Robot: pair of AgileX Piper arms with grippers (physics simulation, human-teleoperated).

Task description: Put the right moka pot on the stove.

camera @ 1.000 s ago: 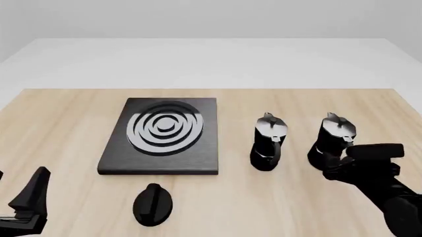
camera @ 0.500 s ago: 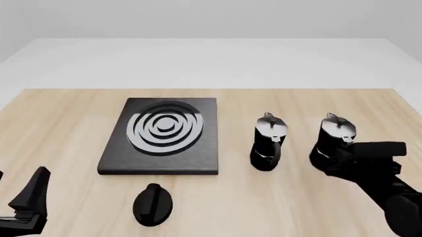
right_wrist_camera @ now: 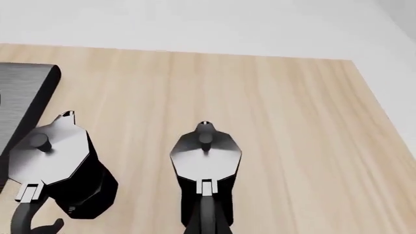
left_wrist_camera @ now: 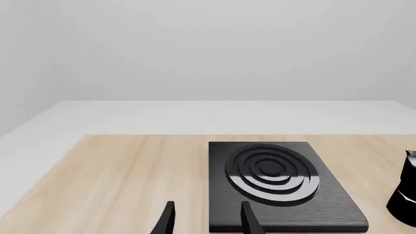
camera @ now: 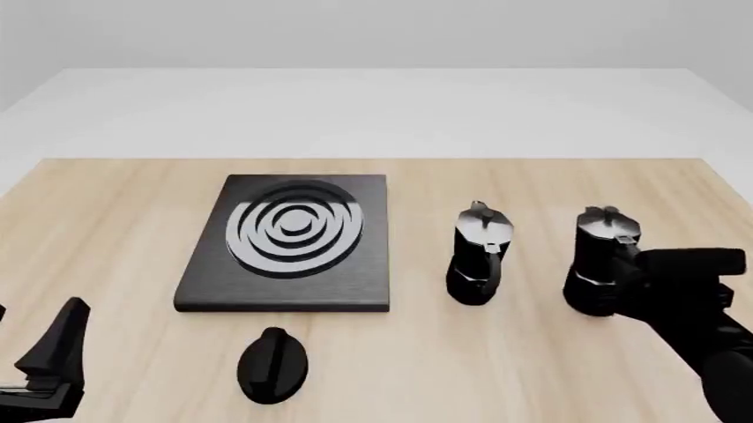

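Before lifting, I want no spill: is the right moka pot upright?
Upright: the right moka pot stands on its base, lid knob topmost.

Both pots, the right moka pot [camera: 602, 264] and the other moka pot [camera: 479, 256], are black with silvery-grey lids. The stove [camera: 288, 242] is black with silver-grey rings, the knob [camera: 273, 364] plain black, the table [camera: 130, 229] light wood grain.
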